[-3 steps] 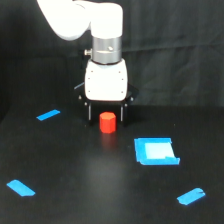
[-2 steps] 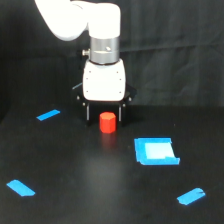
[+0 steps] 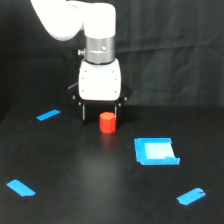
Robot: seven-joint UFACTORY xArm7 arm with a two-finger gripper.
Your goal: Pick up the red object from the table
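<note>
The red object (image 3: 107,122) is a short red-orange cylinder standing upright on the black table (image 3: 90,175). My gripper (image 3: 101,118) hangs from the white arm directly over it, low near the table. It is open, with one dark finger (image 3: 84,113) on the exterior view's left of the cylinder and the other finger (image 3: 119,111) close to it on the right. The cylinder shows between them, and I see no contact. Whether it sits level with the fingers or slightly in front of them cannot be told.
A blue square (image 3: 155,151) lies on the table to the exterior view's right of the cylinder. Blue tape strips lie at the left back (image 3: 48,115), front left (image 3: 21,188) and front right (image 3: 191,196). A black curtain forms the backdrop.
The gripper has shifted slightly to the view's left, and its fingers still flank the cylinder. The cylinder has not moved.
</note>
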